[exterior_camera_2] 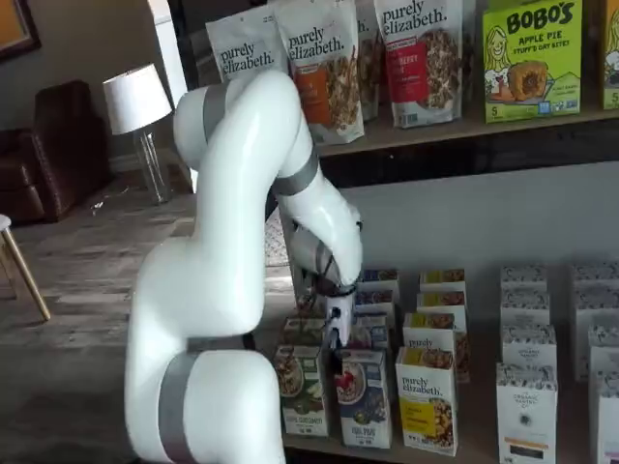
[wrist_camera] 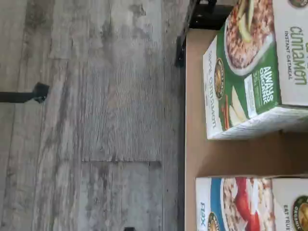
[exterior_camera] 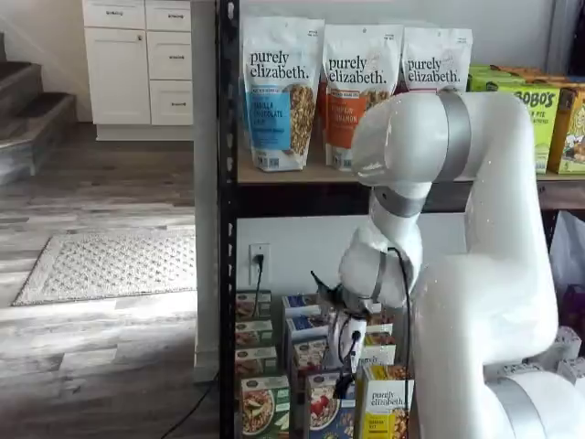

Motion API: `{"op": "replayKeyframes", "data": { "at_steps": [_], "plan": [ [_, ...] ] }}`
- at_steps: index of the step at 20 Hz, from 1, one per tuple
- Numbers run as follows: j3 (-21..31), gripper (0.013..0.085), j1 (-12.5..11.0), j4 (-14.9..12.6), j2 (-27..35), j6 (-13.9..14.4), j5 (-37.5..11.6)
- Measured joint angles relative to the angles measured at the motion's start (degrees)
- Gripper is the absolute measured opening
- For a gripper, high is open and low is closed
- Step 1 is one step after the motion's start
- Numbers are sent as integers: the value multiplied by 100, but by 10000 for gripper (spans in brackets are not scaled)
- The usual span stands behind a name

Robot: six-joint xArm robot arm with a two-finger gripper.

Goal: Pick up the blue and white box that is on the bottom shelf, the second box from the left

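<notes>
The blue and white box [exterior_camera_2: 365,396] stands at the front of the bottom shelf [wrist_camera: 192,120], between a green-fronted carton [exterior_camera_2: 303,391] and a yellow "purely elizabeth" carton [exterior_camera_2: 428,396]. It shows in both shelf views [exterior_camera: 327,407]. In the wrist view only part of the blue and white box [wrist_camera: 240,204] shows, beside the green carton [wrist_camera: 245,72]. My gripper [exterior_camera_2: 336,340] hangs just above and a little in front of the blue and white box, and it also shows in a shelf view [exterior_camera: 345,370]. Its fingers are seen side-on, so I cannot tell whether there is a gap. Nothing is held.
More rows of small cartons [exterior_camera_2: 445,290] stand behind the front row. White cartons [exterior_camera_2: 527,401] fill the shelf's right part. Tall granola bags [exterior_camera: 279,91] sit on the wooden tier above. A black rack post [exterior_camera: 227,229] stands at the left. Grey plank floor [wrist_camera: 96,120] lies before the shelf.
</notes>
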Motion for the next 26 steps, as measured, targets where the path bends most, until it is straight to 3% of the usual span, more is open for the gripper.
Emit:
{"op": "replayKeyframes", "data": {
  "at_steps": [1,2,5,11,17,26],
  "plan": [
    [-15,850,-1,-100,10,88,19],
    [-91,850,-4,-434,76,379,75],
    [-198,850,10,-587,216,523,52],
    [-242,850,80,35,443,-10,-552],
    [-495,850,88,452,706,-393,-798],
    [-1304,850,13,-317,1324,264,-644]
  ]
}}
